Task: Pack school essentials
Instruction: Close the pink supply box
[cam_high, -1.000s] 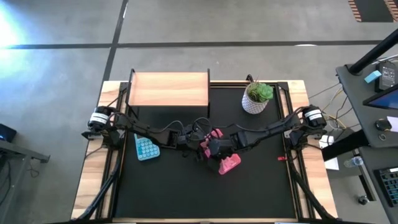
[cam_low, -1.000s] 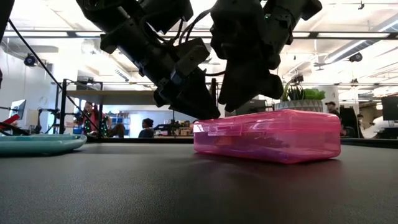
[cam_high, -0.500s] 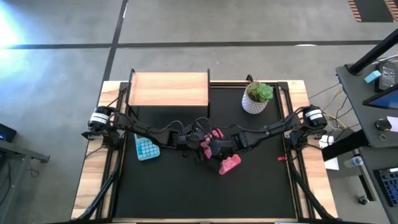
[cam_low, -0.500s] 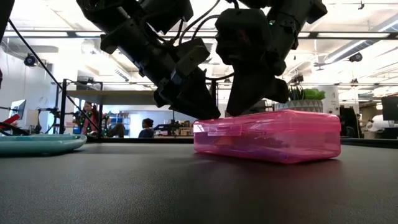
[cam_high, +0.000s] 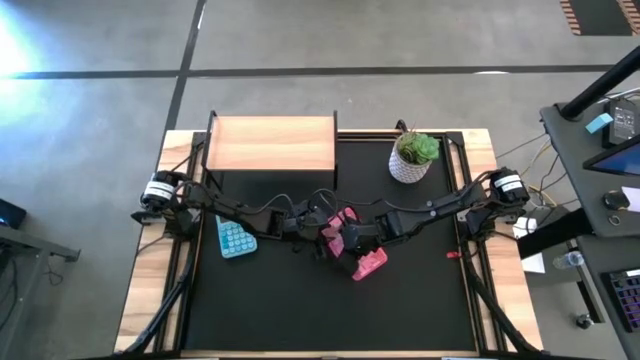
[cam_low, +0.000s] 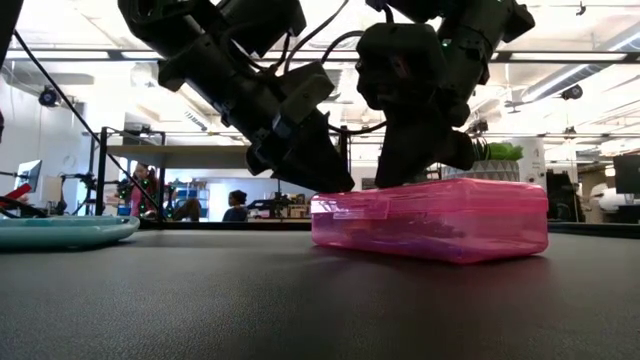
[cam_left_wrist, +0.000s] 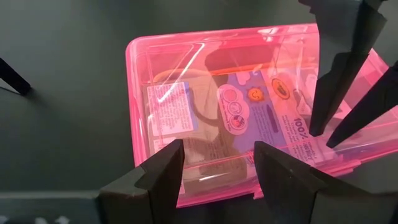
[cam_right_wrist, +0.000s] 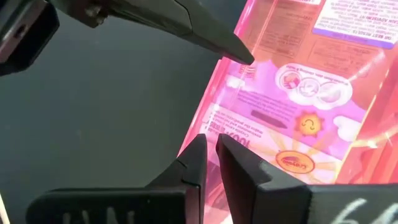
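A translucent pink plastic case (cam_low: 430, 215) lies flat on the black table mat near its middle, lid closed; it also shows in the high view (cam_high: 369, 263). A printed card (cam_left_wrist: 249, 112) shows through the lid; pens, pencils, scissors and eraser cannot be made out. My left gripper (cam_left_wrist: 217, 163) is open at the case's left end, both fingertips over the lid. My right gripper (cam_right_wrist: 211, 155) is shut, its tips down on the lid (cam_low: 405, 180). My left gripper stands with its fingertips (cam_right_wrist: 244, 57) at the lid's left edge, slanting down from the table's left; I cannot tell whether it touches. My right gripper presses its shut fingertips (cam_left_wrist: 318, 127) on the lid's top (cam_right_wrist: 249, 134), slanting down from above right. The case rests flat on the mat.
A light-blue dimpled tray (cam_high: 236, 238) lies left of the arms and shows in the low view (cam_low: 60, 230). A wooden box (cam_high: 272, 143) stands at the far left, a potted green plant (cam_high: 413, 155) at the far right. A small red thing (cam_high: 452, 254) lies at the right.
My right gripper has shifted a little toward the table's right edge along the top of the pink case. My left gripper and the case have stayed where they were.
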